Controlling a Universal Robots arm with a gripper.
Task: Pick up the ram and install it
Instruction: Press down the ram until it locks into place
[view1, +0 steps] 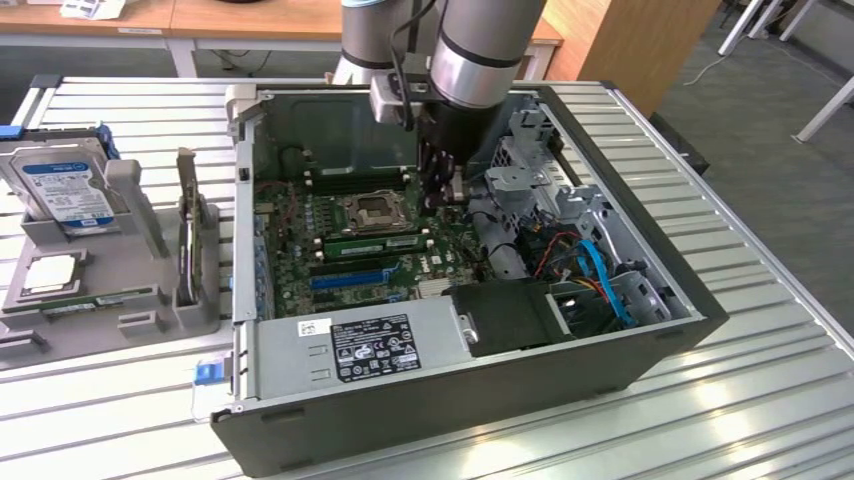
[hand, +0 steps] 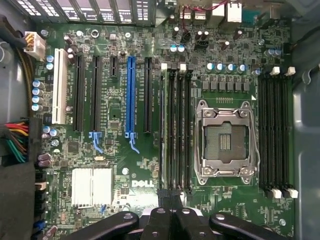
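Beside the socket (hand: 227, 142), the ram (hand: 163, 125) stands on edge at the far side of the slots (hand: 179, 125), with the gripper (hand: 170, 197) at one end of it; open or closed cannot be told. Judgement: press straight down, stick square, until the clips (hand: 164, 65) latch. Exterior view presents the ram (view1: 378, 240) as a green face; wrist view gives its thin top edge.

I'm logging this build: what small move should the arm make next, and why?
Probably a short, straight push down. The memory stick already stands in a slot beside the processor socket, with the pincer near that slot's end; whether it has latched cannot be seen.
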